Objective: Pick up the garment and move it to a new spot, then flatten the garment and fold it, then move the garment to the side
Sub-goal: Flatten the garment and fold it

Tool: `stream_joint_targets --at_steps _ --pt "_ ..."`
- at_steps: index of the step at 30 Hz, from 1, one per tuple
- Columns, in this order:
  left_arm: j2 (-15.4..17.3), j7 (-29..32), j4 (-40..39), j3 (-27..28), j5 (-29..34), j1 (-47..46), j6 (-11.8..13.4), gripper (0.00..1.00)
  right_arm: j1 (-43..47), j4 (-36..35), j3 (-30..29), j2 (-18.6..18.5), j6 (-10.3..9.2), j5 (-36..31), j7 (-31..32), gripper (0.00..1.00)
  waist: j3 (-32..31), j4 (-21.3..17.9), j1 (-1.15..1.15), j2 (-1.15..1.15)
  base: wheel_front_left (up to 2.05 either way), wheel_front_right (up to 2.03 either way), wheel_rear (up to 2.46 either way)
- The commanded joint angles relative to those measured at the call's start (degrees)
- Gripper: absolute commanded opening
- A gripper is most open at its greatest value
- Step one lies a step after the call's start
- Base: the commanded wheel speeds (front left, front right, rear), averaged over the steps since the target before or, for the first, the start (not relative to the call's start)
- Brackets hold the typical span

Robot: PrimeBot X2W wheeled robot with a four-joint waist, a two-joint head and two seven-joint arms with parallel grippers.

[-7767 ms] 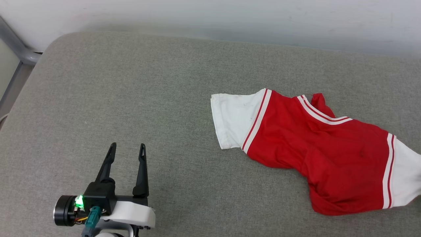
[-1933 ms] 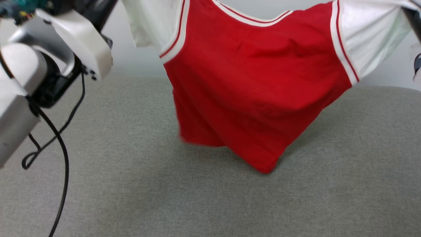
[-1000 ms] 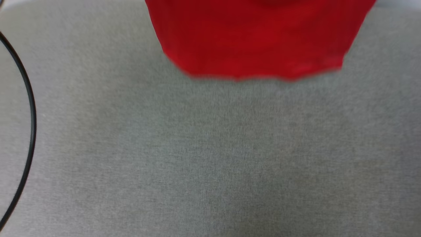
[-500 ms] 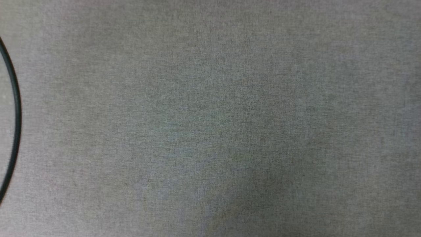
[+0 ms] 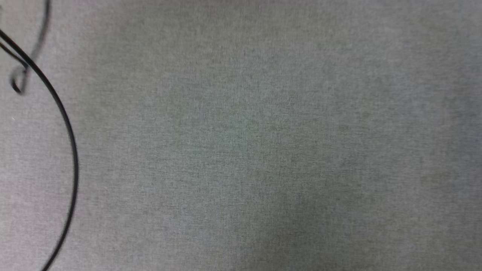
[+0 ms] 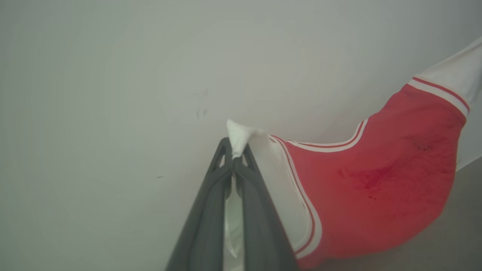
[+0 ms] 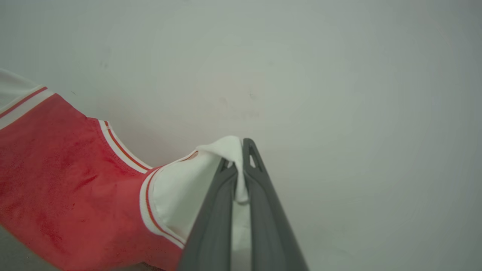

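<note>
The garment [image 6: 395,180] is soft matt cloth (red knit), the grey surface [image 5: 263,143] coarse woven fabric.

A grey woven fabric surface [image 5: 263,131] spreads flat from near to far, with a soft darker shadow across its near middle. A thin black cable [image 5: 71,150] curves in an arc over the left side, with a small blurred loop at the far left. Behind the surface stands a plain pale wall [image 6: 113,75] with a few faint smudges [image 6: 201,111].
</note>
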Motion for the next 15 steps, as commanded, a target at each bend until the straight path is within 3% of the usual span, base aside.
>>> stream_joint_targets --at_steps 1,15 --pt "0.0 -0.2 -0.4 0.2 -0.6 1.9 -0.1 0.0 1.6 -0.2 0.5 0.1 -0.06 0.6 -0.5 0.0 -1.4 -0.3 -0.01 0.0 0.0 0.0 0.0" --pt "2.8 -0.6 -11.6 4.5 -3.3 32.0 4.3 0.0 28.0 -9.1 10.0 -5.7 -0.07 10.3 -2.3 0.0 -12.5 -0.3 -0.01 0.0 0.0 0.0 0.0"
